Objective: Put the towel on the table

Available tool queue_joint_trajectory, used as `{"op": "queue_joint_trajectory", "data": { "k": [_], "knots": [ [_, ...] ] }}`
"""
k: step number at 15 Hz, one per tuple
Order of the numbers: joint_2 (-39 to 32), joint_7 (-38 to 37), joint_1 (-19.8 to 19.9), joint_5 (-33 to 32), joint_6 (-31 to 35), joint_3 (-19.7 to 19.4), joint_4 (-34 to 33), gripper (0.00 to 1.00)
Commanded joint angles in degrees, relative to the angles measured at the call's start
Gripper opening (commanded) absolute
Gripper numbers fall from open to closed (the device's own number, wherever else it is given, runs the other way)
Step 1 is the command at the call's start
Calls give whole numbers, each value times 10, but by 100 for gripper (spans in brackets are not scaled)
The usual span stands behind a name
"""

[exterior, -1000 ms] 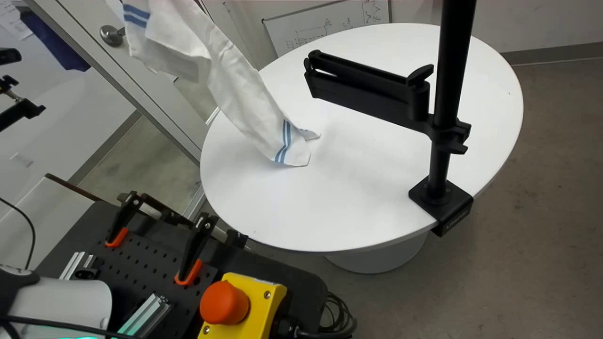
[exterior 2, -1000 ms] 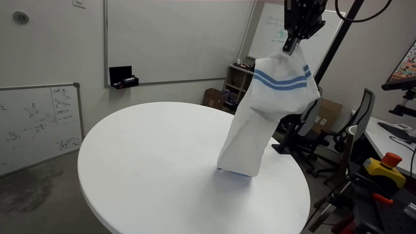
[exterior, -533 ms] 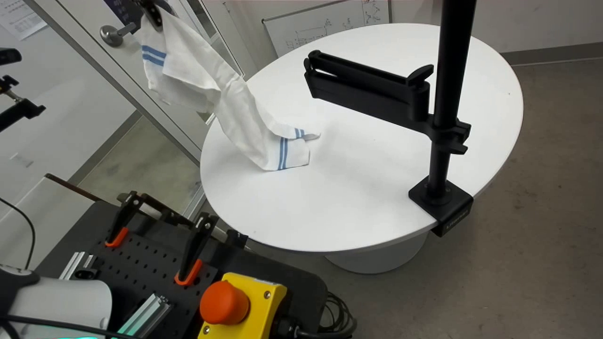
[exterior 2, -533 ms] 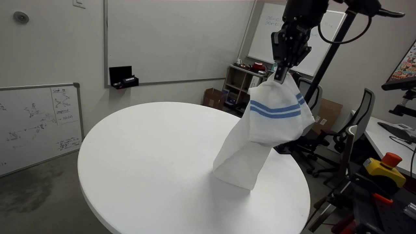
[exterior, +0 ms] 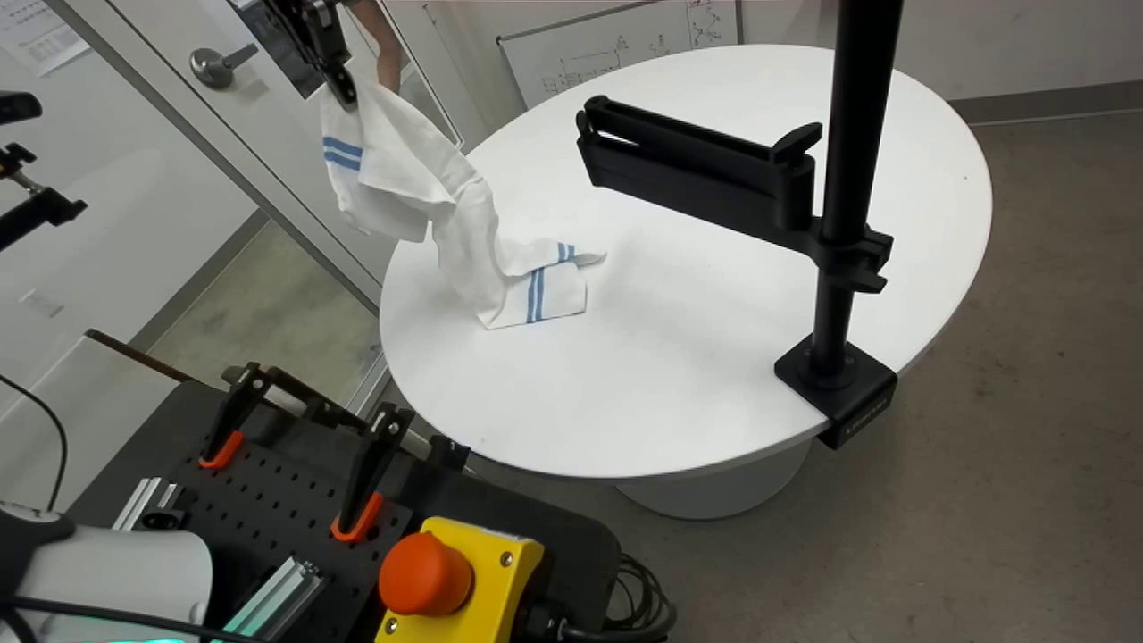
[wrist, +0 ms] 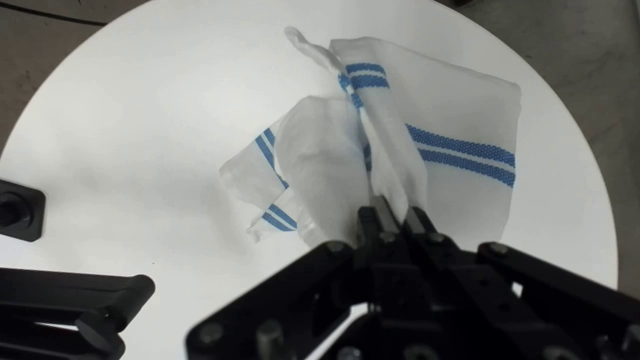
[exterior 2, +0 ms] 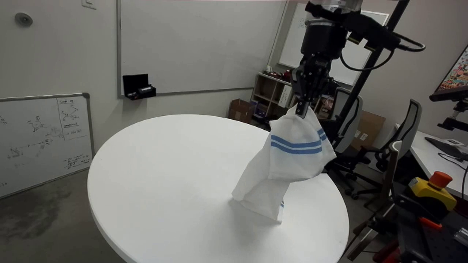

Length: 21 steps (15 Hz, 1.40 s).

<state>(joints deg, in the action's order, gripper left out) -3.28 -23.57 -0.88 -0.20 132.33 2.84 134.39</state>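
One end effector [exterior 2: 302, 109], nearly closed, pinching a striped towel [exterior 2: 294, 165]

white towel [exterior 2: 284, 163] double-striped in blue, white table [exterior 2: 175, 182], black pole [exterior: 855, 161]

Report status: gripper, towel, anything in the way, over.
Gripper shut on towel. Towel's lower end on table, upper part hanging from the fingers, not yet released. Black pole at table edge, apart from towel.

end effector [wrist: 396, 214]: pointing down | fingers [wrist: 369, 220]: close together, exact gap unclear | wrist [exterior 2: 338, 5]: above
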Motion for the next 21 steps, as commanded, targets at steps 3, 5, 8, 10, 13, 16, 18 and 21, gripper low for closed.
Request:
{"op": "queue_joint_trajectory", "data": {
  "k": [3, 5, 8, 10, 13, 16, 18, 21],
  "knots": [
    [-60, -58, -5, -74, 28, -33, -16, 24],
    [-72, -74, -7, -97, 29, -46, -17, 36],
    [-83, -87, -9, -112, 26, -59, -20, 57],
    [-87, -91, -10, -114, 25, -65, -22, 72],
    [-83, -84, -9, -105, 23, -67, -21, 93],
    [-75, -67, -5, -82, 11, -63, -25, 100],
    [-67, -50, -3, -60, 0, -58, -28, 100],
    [-74, -63, -5, -74, 14, -63, -24, 100]
  ]
}}
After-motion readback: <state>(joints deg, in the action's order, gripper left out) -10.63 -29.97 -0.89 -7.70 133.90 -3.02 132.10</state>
